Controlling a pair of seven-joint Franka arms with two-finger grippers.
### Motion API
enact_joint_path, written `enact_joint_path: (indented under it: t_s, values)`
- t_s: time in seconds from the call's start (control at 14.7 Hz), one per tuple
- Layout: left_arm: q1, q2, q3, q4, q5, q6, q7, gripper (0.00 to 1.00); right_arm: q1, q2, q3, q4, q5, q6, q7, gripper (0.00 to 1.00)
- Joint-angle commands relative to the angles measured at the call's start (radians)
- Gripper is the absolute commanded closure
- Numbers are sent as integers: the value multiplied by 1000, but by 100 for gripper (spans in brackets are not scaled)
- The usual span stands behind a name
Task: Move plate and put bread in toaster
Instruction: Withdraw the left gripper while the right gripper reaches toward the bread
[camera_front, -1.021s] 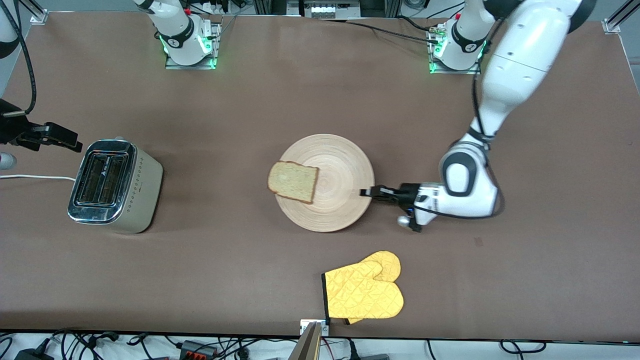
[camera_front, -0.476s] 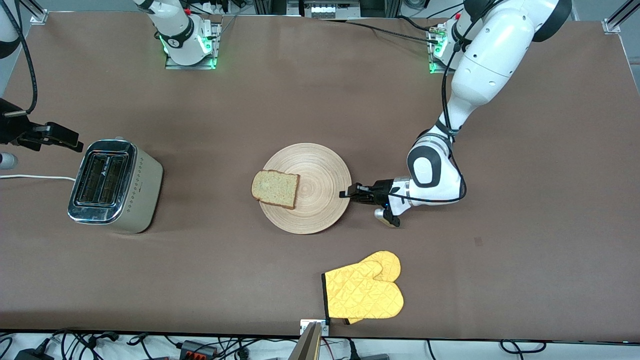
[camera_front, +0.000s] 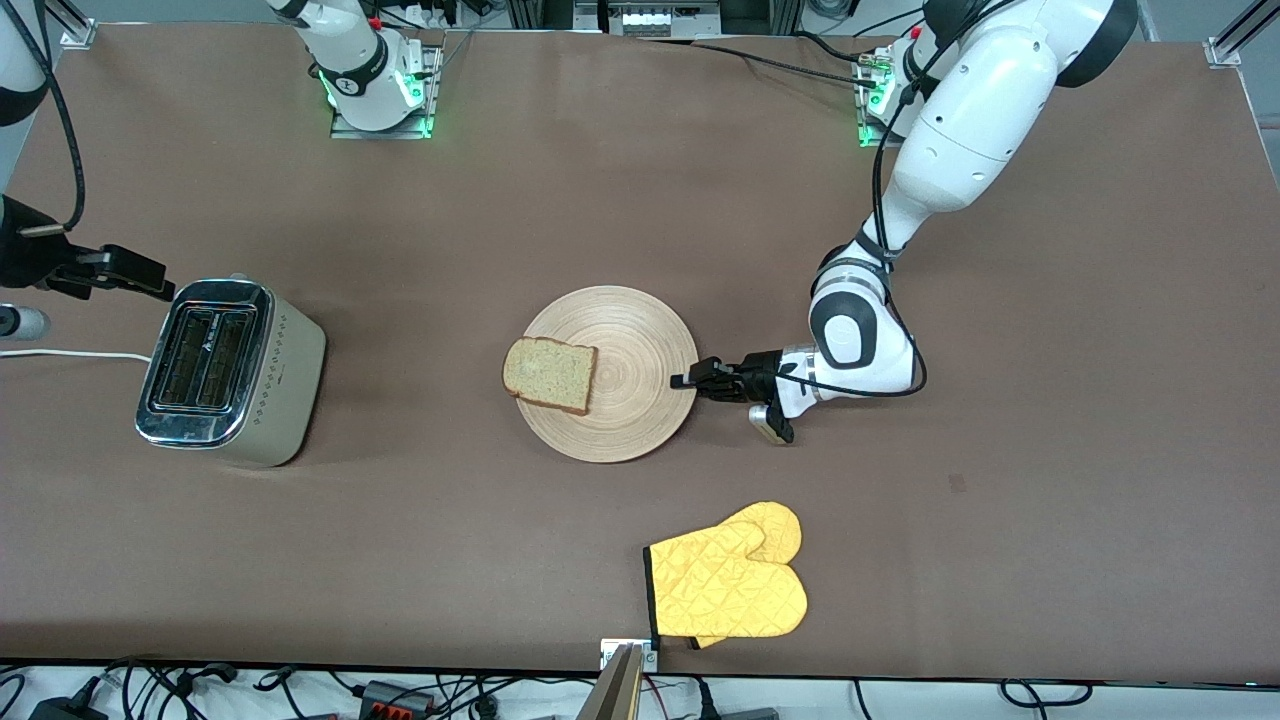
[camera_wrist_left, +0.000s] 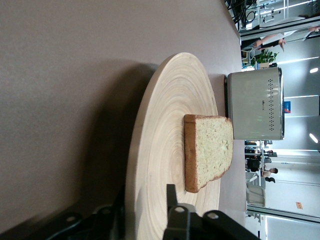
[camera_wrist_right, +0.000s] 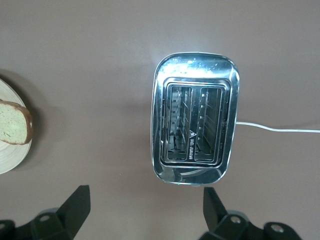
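Observation:
The pale wooden plate (camera_front: 625, 425) lies mid-table with the bread (camera_front: 550, 374) flat on the part of it toward the toaster (camera_front: 230, 372). My left gripper (camera_front: 685, 381) is down at the plate's rim on the left arm's end. Its jaws straddle the rim, one finger under it and one standing off above the wood, so it is open. The left wrist view shows the plate (camera_wrist_left: 150, 150), the bread (camera_wrist_left: 207, 150), the toaster (camera_wrist_left: 255, 105) and my left gripper (camera_wrist_left: 145, 192). My right gripper (camera_front: 150, 285) hangs open beside the toaster (camera_wrist_right: 195, 117), holding nothing (camera_wrist_right: 145, 210).
A yellow oven mitt (camera_front: 728, 585) lies near the table's front edge, nearer the camera than the plate. The toaster's white cord (camera_front: 70, 355) runs off the right arm's end of the table. Brown tabletop separates the plate from the toaster.
The left gripper slid the plate with the bread toward the toaster, then stopped. Its jaws, shut on the rim before, have parted. The right arm has barely moved.

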Motion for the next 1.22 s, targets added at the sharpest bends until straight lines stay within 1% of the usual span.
enact_joint_path:
  t_s: [0.0,0.07,0.14,0.2,0.27,0.48,0.54,0.68,0.75,0.82,0.88,1.02,1.16]
  values:
    - [13,-43,12,-11,-17,-10,35,0,13,4,3,-28,7,-8,12,0]
    - [18,-50,19,-10,-8,-19,42,0,15,16,3,-34,7,-9,12,0]
    - [41,-60,23,-4,35,-24,52,0,15,32,3,-34,7,-9,12,0]
    - [62,-63,20,4,107,-46,52,0,18,51,4,-34,9,-9,4,0]
    - [87,-63,20,21,180,-83,52,0,25,66,4,-33,30,0,-2,0]
    - [188,-63,20,93,432,-216,46,0,32,68,4,-25,133,3,-13,0]
    - [209,-63,20,114,481,-269,44,0,29,69,3,-26,157,0,-22,0]
    - [260,-61,21,168,592,-359,43,0,28,91,3,-26,173,12,-23,0]
    - [281,-61,21,195,650,-396,43,0,30,97,3,-26,228,24,-22,0]
    - [300,-61,21,237,713,-451,38,0,32,111,3,-26,324,29,-8,0]
    - [320,-63,21,284,789,-515,23,0,38,117,3,-31,392,35,-8,0]
    - [352,-66,23,367,915,-621,-28,0,67,151,3,-52,401,93,-7,0]
    - [361,-111,21,429,1068,-724,-92,0,94,143,6,-149,406,226,-7,0]
